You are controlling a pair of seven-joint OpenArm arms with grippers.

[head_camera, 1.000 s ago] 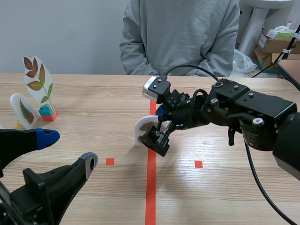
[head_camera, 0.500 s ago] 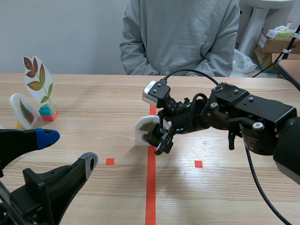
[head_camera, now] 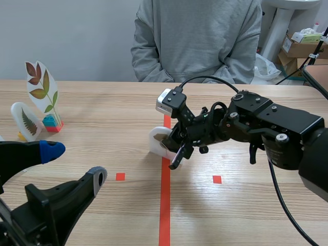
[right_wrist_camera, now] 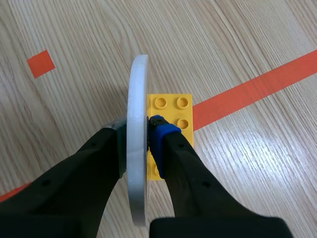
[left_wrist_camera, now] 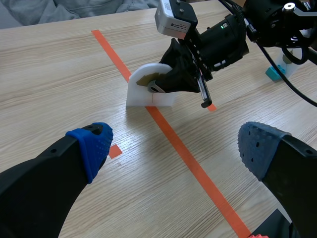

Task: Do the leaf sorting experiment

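At the far left of the scene view stand a tall leaf card [head_camera: 42, 87] and a smaller fern card [head_camera: 25, 122]. In the lower left corner the left gripper [head_camera: 74, 163] hangs with its fingers spread wide, nothing between them. At the centre, by the orange-red tape line [head_camera: 165, 205], the right gripper [head_camera: 171, 148] is clamped on a white leaf card [head_camera: 156, 139], its pads pressing both faces beside the card's yellow brick base [right_wrist_camera: 173, 106]. A person in a grey sweatshirt [head_camera: 197, 36] sits at the top.
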